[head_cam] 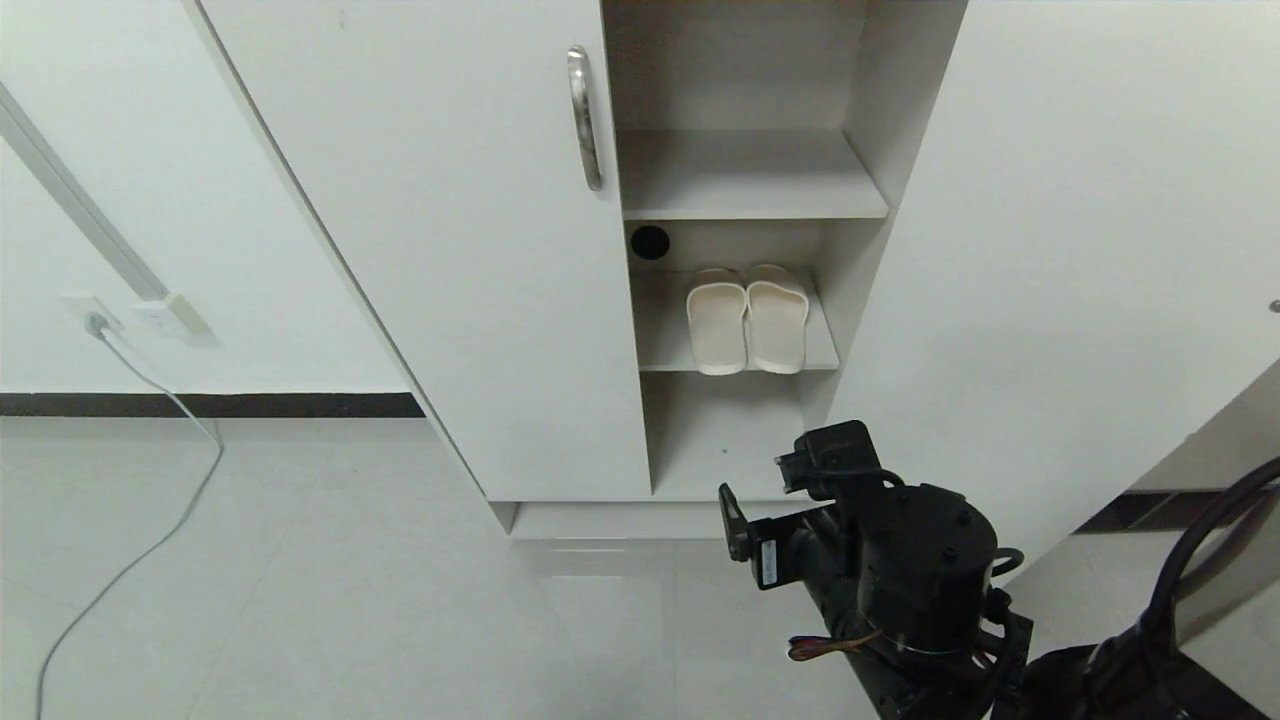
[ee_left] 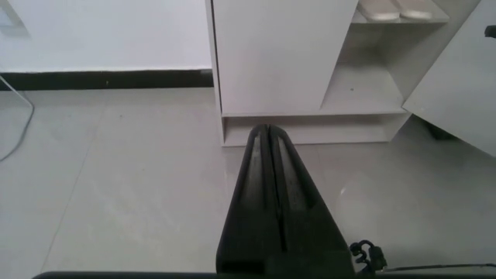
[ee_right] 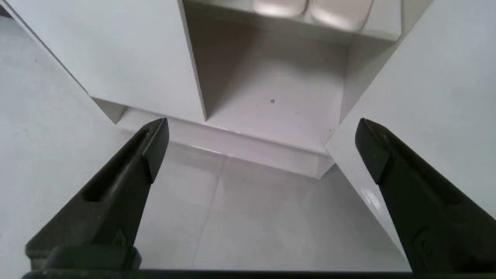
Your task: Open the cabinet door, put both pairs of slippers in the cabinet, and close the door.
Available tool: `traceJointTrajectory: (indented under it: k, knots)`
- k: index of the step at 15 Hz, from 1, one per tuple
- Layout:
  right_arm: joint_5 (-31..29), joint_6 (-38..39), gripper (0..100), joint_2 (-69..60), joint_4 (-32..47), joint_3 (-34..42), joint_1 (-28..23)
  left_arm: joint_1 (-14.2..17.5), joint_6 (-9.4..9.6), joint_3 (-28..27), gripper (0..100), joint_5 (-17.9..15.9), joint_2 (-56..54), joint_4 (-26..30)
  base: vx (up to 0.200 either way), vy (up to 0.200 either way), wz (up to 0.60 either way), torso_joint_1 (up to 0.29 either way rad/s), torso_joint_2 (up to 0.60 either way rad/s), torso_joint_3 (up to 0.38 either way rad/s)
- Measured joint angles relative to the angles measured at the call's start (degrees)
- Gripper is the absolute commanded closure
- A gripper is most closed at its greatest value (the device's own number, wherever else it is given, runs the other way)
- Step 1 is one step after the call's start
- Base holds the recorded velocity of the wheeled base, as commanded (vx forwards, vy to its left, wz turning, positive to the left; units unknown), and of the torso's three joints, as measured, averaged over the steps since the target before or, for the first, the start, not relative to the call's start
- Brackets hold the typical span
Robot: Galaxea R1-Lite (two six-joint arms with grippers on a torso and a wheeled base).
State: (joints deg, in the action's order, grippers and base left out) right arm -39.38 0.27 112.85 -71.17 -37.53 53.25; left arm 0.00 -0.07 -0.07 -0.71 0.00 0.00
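Note:
The white cabinet has its left door (head_cam: pixel 450 250), with a metal handle (head_cam: pixel 585 118), shut and its right door (head_cam: pixel 1080 250) swung open. One pair of white slippers (head_cam: pixel 747 320) lies side by side on the middle shelf, its edge also showing as slippers (ee_right: pixel 310 8) and slippers (ee_left: pixel 395 9). My right arm (head_cam: pixel 900 560) hangs low in front of the open side. My right gripper (ee_right: pixel 260 143) is open and holds nothing, facing the bottom compartment (ee_right: pixel 271 85). My left gripper (ee_left: pixel 269 136) is shut and holds nothing, above the floor before the cabinet base.
A grey cable (head_cam: pixel 130 560) trails over the tiled floor from a wall socket (head_cam: pixel 95 322) at the left. The upper shelf (head_cam: pixel 750 175) is bare. The open door (ee_right: pixel 434 101) stands close beside my right gripper.

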Motion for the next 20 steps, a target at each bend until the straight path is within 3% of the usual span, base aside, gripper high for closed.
traceJointTrajectory:
  k: [16, 20]
  knots:
    - [-0.06, -0.17, 0, 1.95, -1.37, -0.06, -1.66, 0.0, -0.11, 0.05, 100, 0.06, 0.0, 0.0, 0.0, 0.0, 0.0, 0.003, 0.0, 0.172]
    - [-0.06, -0.16, 0, 2.12, -1.48, 0.0, -1.74, 0.0, -0.11, 0.05, 100, 0.06, 0.0, 0.0, 0.0, 0.2, 0.0, 0.001, 0.01, 0.009]
